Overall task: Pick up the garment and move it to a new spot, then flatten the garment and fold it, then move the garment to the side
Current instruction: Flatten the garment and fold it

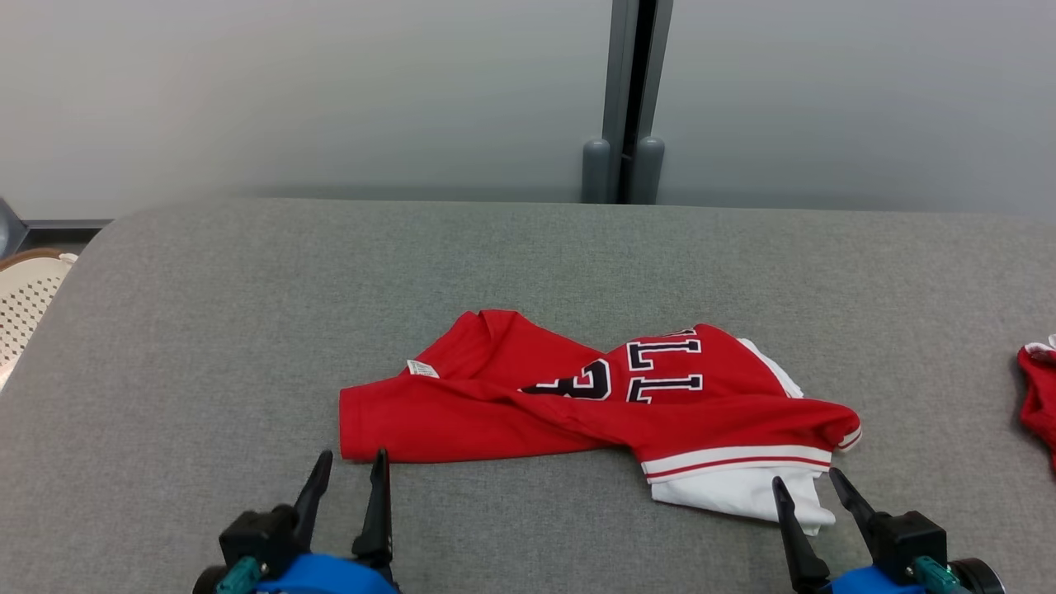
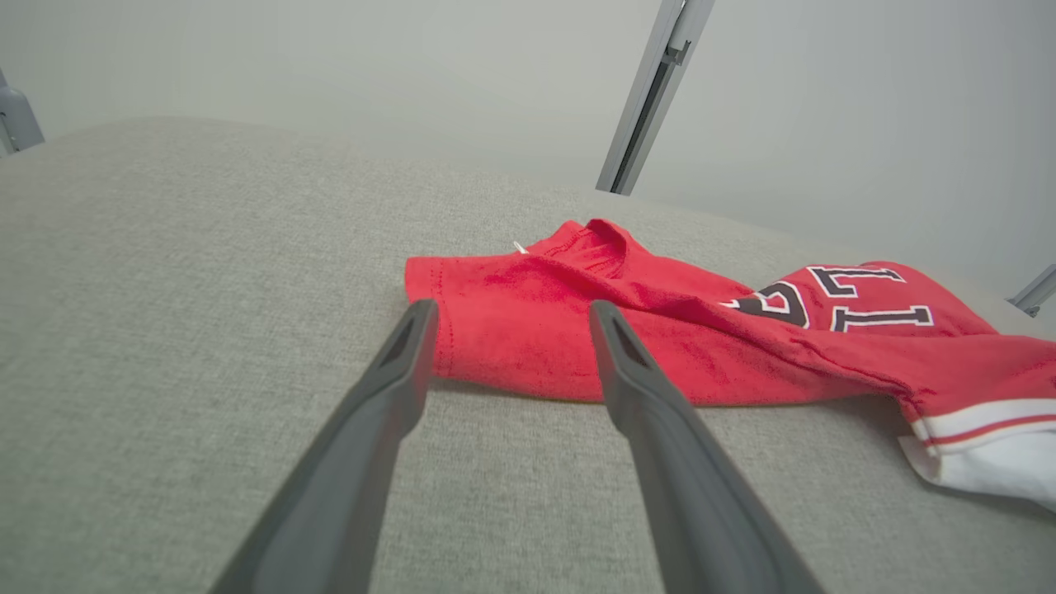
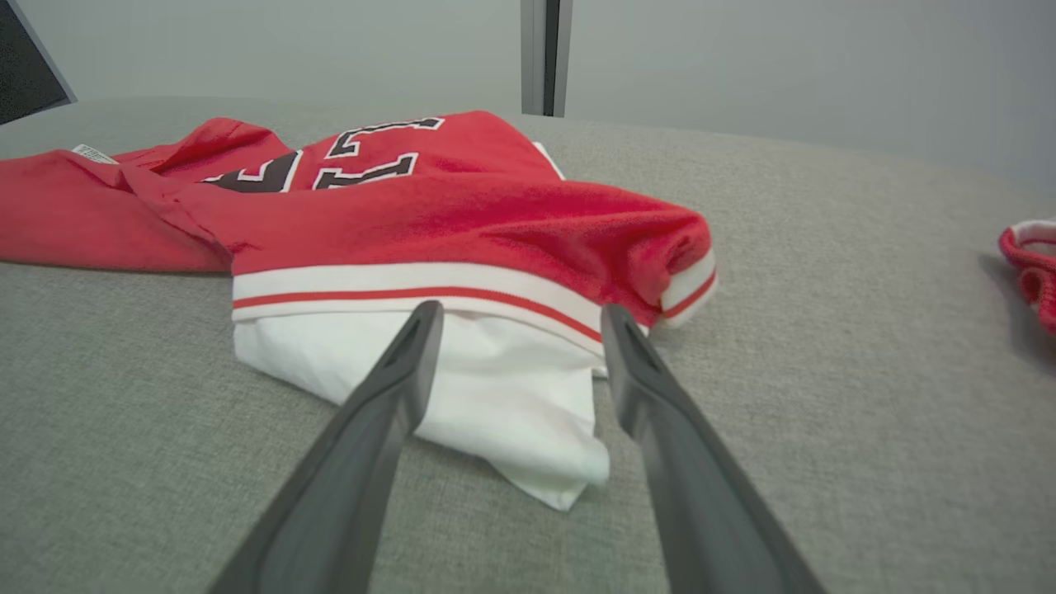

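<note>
The garment (image 1: 594, 404) is a red shirt with black-and-white letters, a white-and-red striped band and a white part, lying rumpled on the grey surface (image 1: 247, 330). My left gripper (image 1: 353, 464) stands open just in front of its left red edge (image 2: 495, 330), nothing between the fingers. My right gripper (image 1: 804, 483) is open too, its fingers straddling the white corner (image 3: 495, 396) at the garment's front right without closing on it.
A second red-and-white cloth item (image 1: 1038, 396) lies at the surface's right edge (image 3: 1027, 264). A pale perforated basket (image 1: 25, 305) stands off the left side. A wall with a grey post (image 1: 627, 99) rises behind the surface.
</note>
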